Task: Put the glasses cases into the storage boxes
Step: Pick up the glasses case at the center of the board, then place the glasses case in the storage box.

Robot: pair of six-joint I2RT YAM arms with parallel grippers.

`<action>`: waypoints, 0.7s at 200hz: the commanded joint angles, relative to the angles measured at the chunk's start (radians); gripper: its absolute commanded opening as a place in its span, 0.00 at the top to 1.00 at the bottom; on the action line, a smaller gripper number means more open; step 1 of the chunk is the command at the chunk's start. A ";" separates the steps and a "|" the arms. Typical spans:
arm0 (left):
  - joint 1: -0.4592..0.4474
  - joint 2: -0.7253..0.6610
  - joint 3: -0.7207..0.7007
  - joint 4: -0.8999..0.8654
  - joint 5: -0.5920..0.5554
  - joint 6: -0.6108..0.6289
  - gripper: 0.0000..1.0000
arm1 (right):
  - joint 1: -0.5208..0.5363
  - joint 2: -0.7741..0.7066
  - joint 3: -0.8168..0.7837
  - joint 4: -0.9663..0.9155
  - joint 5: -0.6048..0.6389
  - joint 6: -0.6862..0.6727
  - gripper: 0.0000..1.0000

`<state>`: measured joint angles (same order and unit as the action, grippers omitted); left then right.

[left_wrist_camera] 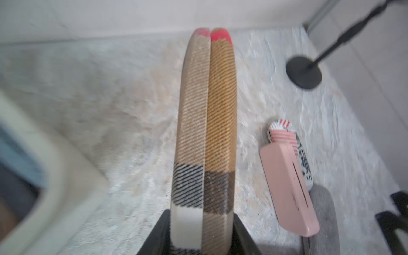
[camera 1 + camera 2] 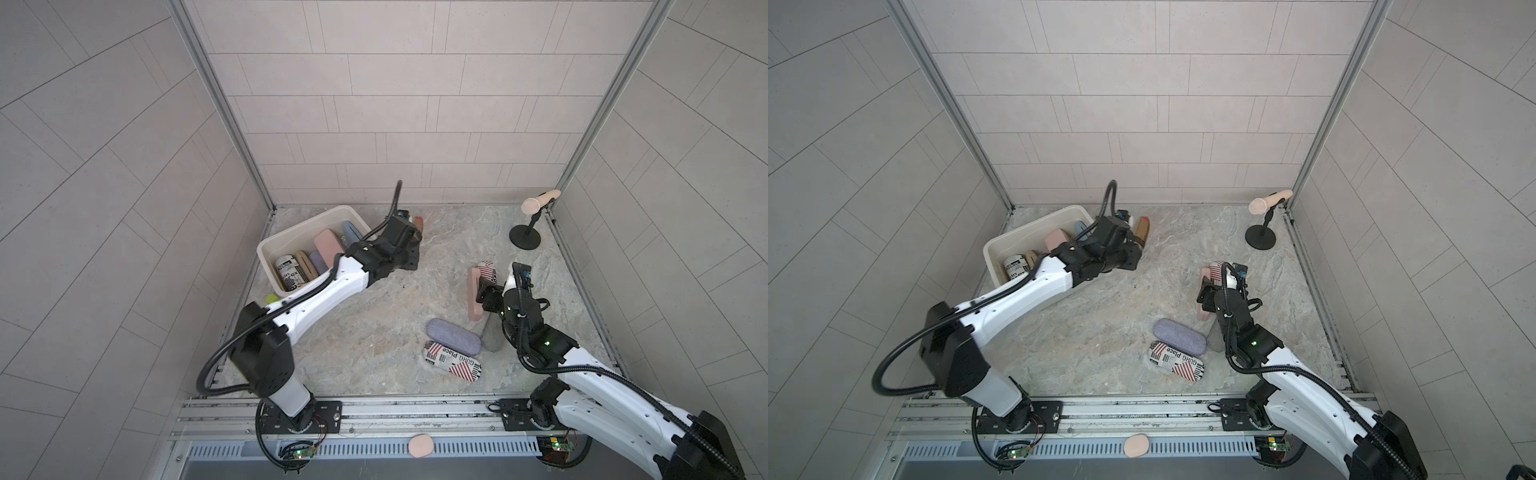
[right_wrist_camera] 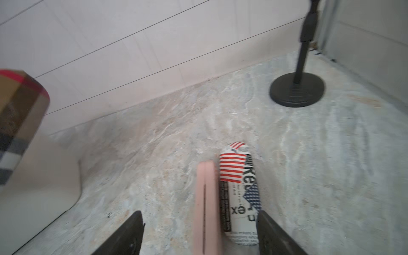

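Note:
My left gripper (image 1: 201,231) is shut on one end of a tan plaid glasses case (image 1: 207,114). It holds the case (image 2: 1141,230) out just past the right end of the cream storage box (image 2: 291,237). The box holds several cases, among them a newspaper-print one (image 2: 286,272) and a pink one (image 2: 328,245). My right gripper (image 3: 199,234) is open and low over the table. Its jaws straddle a pink case (image 3: 206,198) standing on its edge and a flag-print case (image 3: 240,189) beside it. Neither finger visibly presses on them.
A lilac case (image 2: 454,336), a second flag-print case (image 2: 452,360) and a grey case (image 2: 492,334) lie in front of the right gripper's wrist. A black-based microphone stand (image 2: 525,239) is at the back right corner. A pink oval object (image 2: 421,446) sits on the front rail.

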<state>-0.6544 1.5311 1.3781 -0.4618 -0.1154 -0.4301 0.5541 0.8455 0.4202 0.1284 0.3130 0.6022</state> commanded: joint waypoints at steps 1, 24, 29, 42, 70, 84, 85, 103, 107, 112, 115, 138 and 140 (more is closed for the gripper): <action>0.102 -0.124 -0.060 -0.023 -0.119 -0.071 0.70 | 0.060 0.075 0.023 0.144 -0.250 -0.110 0.19; 0.235 -0.221 -0.120 -0.076 -0.139 -0.116 0.71 | 0.157 0.137 0.078 0.115 -0.224 -0.194 0.19; 0.265 -0.235 -0.132 -0.083 -0.136 -0.117 0.71 | 0.163 0.146 0.085 0.109 -0.215 -0.199 0.18; 0.353 -0.256 -0.160 -0.085 -0.108 -0.138 0.71 | 0.165 0.159 0.087 0.109 -0.206 -0.199 0.18; 0.487 -0.220 -0.157 -0.083 -0.060 -0.152 0.72 | 0.165 0.155 0.086 0.102 -0.188 -0.202 0.17; 0.521 -0.197 -0.150 -0.104 -0.086 -0.173 0.75 | 0.164 0.148 0.085 0.098 -0.173 -0.202 0.17; 0.524 -0.196 -0.151 -0.106 -0.088 -0.175 0.75 | 0.164 0.148 0.085 0.097 -0.173 -0.203 0.17; 0.555 -0.189 -0.175 -0.121 -0.151 -0.190 0.76 | 0.164 0.142 0.086 0.091 -0.163 -0.205 0.17; 0.562 -0.190 -0.182 -0.125 -0.160 -0.194 0.76 | 0.164 0.141 0.085 0.092 -0.162 -0.203 0.17; 0.575 -0.190 -0.193 -0.123 -0.161 -0.193 0.76 | 0.164 0.142 0.084 0.092 -0.161 -0.203 0.17; 0.582 -0.189 -0.201 -0.122 -0.160 -0.193 0.76 | 0.165 0.142 0.084 0.091 -0.159 -0.202 0.17; 0.640 -0.196 -0.257 -0.129 -0.185 -0.209 0.77 | 0.164 0.147 0.086 0.090 -0.157 -0.202 0.16; 0.645 -0.198 -0.261 -0.129 -0.184 -0.213 0.77 | 0.164 0.147 0.087 0.090 -0.158 -0.202 0.16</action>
<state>-0.0608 1.3472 1.1656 -0.5602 -0.2333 -0.5957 0.7174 1.0058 0.4862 0.2203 0.1360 0.4129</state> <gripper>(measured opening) 0.393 0.836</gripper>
